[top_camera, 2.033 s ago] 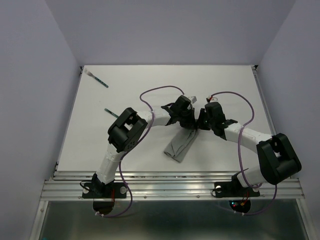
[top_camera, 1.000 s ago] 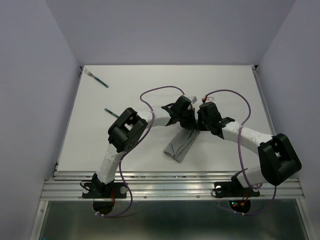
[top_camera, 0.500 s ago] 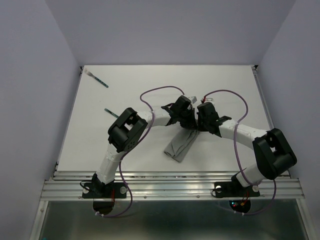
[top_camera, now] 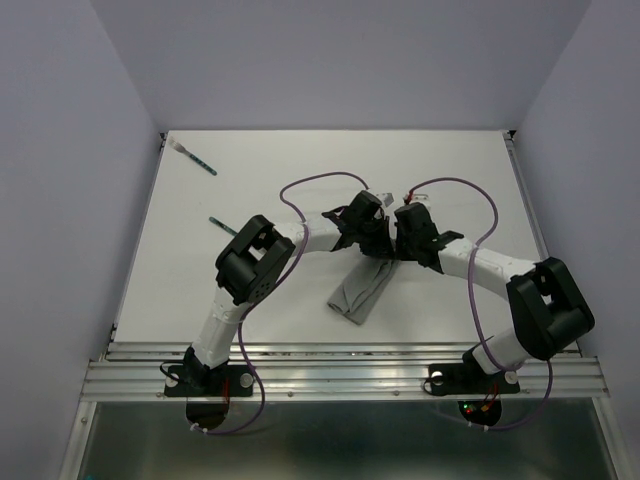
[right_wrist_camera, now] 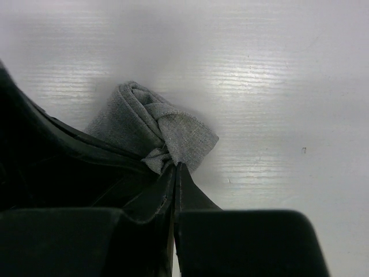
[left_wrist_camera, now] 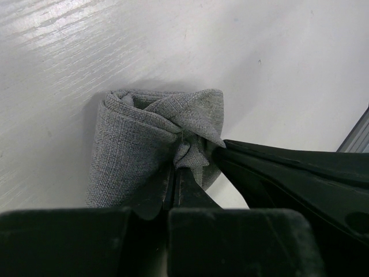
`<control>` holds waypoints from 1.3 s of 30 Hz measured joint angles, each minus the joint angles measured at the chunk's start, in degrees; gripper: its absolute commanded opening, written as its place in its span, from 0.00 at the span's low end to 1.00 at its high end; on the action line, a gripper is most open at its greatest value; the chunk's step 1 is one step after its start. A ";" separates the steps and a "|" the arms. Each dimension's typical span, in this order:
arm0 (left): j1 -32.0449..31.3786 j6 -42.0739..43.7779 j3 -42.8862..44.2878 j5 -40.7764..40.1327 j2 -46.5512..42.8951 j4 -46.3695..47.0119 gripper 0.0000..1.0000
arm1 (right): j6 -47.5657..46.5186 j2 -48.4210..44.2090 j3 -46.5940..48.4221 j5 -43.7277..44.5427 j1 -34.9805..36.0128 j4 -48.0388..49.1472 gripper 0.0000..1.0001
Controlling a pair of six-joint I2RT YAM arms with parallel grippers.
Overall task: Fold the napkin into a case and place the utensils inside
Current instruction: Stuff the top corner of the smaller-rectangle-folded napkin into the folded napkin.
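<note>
Grey napkin (top_camera: 358, 292) lies as a narrow folded strip mid-table (top_camera: 300, 180). I see the left gripper (left_wrist_camera: 174, 172) and right gripper (right_wrist_camera: 174, 169) both pinched fully closed on its bunched far end, side by side. Utensils (top_camera: 197, 159) lie well apart, far left.

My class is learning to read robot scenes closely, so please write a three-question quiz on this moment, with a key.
1. Short answer: which is shut on the napkin: the left gripper, the right gripper, or both?
2. True or false: the utensils already lie inside the napkin.
3. Multiple choice: the utensils lie on the table's A) left part, B) right part, C) near edge between the arm bases.
Key: 1 both; 2 false; 3 A.
</note>
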 measured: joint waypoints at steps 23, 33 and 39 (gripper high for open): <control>0.07 0.96 0.02 1.66 -0.11 -0.55 0.00 | 1.29 -3.17 -0.15 -5.18 0.00 0.57 0.01; 0.02 3.69 -1.22 1.27 -2.69 -2.62 0.36 | 1.88 -3.10 -0.94 -5.25 0.00 1.75 0.01; -0.07 4.98 -2.21 1.20 -4.94 -3.54 0.43 | 1.99 -2.99 -1.18 -5.18 0.00 2.08 0.01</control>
